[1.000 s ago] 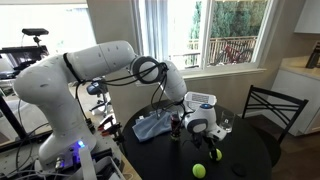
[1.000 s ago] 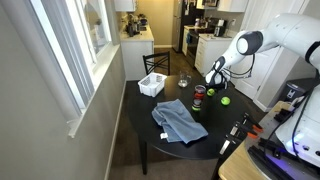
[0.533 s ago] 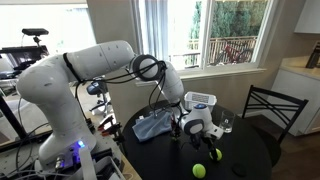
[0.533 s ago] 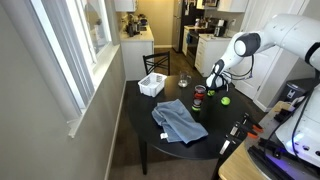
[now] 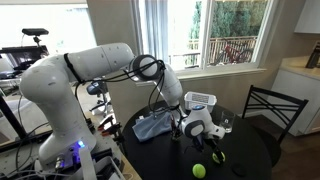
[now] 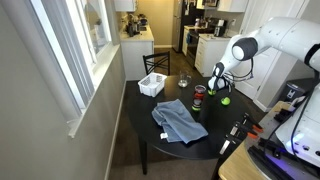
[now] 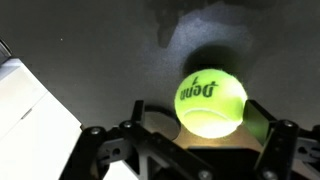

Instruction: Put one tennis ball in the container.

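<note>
We see the end effector [image 7: 196, 108] low over the dark desk [image 7: 90, 50] w/ its jaws spread apart, released, not clamped on anything. In the wrist view the tennis ball [image 7: 210, 100] sits on the desk between the two fingers [image 7: 137, 112]. It is closer to the finger at 3 o'clock, w/ a clear gap on the 9 o'clock side. We can't tell if that nearer finger touches the fuzz. A flat white thing at the 9 o'clock edge of that view is cut off; we can't ID it.

In an exterior view the end effector [image 5: 213, 142] hangs right above the tennis ball [image 5: 215, 154]. A second ball [image 5: 198, 171] lies near it at approx 7 o'clock, apart from it. The container [image 5: 200, 100] stands well apart from the ball at approx 12 o'clock, at the window side of the desk [image 5: 250, 158], no ball seen in it. A blue cloth [image 5: 150, 126] lies at 9 o'clock of the end effector.

In an exterior view from across the room, the container [image 6: 152, 85] is at approx 10 o'clock on the desk [image 6: 143, 112] and the blue cloth [image 6: 180, 122] near the middle. The end effector [image 6: 216, 88] and tennis ball [image 6: 212, 93] are at approx 2 o'clock, w/ the second ball [image 6: 225, 101] just beside them.
</note>
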